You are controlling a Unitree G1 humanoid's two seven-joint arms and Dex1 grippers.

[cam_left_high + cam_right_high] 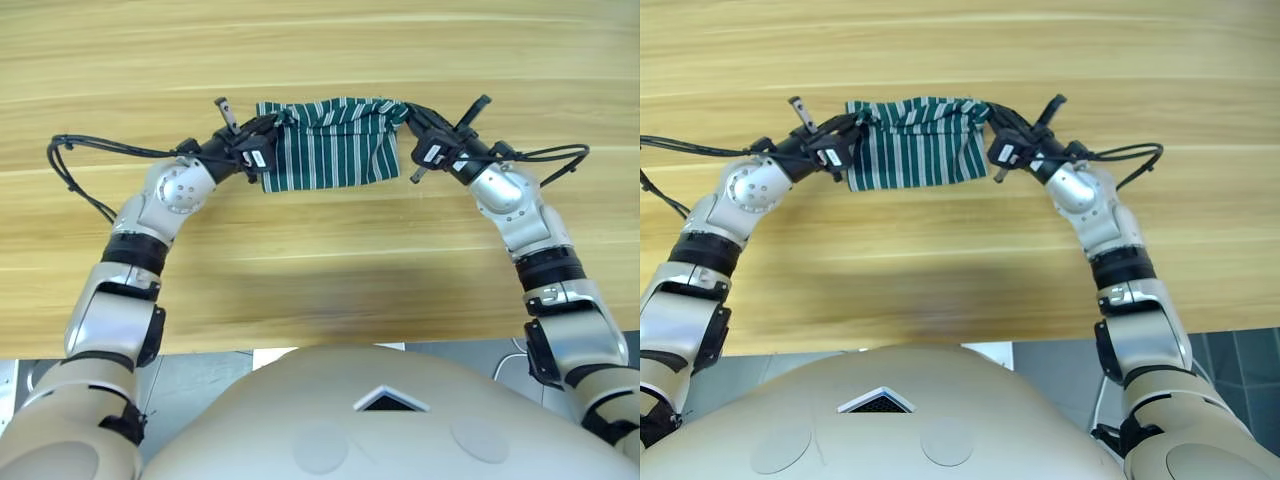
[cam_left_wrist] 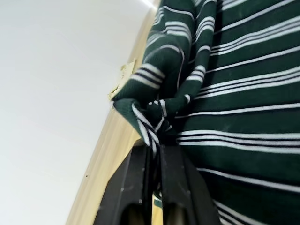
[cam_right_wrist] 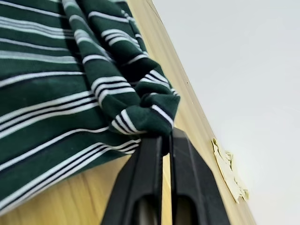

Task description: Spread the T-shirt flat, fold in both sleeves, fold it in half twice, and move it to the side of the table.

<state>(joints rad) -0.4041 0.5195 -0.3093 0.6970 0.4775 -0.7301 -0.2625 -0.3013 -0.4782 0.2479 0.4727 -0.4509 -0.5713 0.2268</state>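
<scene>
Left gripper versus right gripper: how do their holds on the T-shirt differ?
The left gripper pinches the T-shirt at its left top corner; the right gripper pinches the right top corner. At the left gripper a striped fold runs down between the fingers; at the right gripper the bunched cloth sits above the fingertips. Both are shut on the T-shirt, which spans between them.

Dark green striped knit T-shirt (image 1: pixel 330 145): deep bottle-green ground; thin white stripes in pairs and threes, with fine navy lines between some of them.
Pale wooden desk (image 1: pixel 320 50): honey yellow, with long darker grain streaks running across.
Black plastic left fingers (image 2: pixel 133 183): plain matte black.
Black plastic right fingers (image 3: pixel 140 183): the same plain black.
Small cream paper scrap (image 3: pixel 229 173): yellowish cream.
Flat white wall (image 2: pixel 56 93): even off-white.
Grey tiled floor (image 1: pixel 200 385): mid-grey squares, lighter joints.
</scene>
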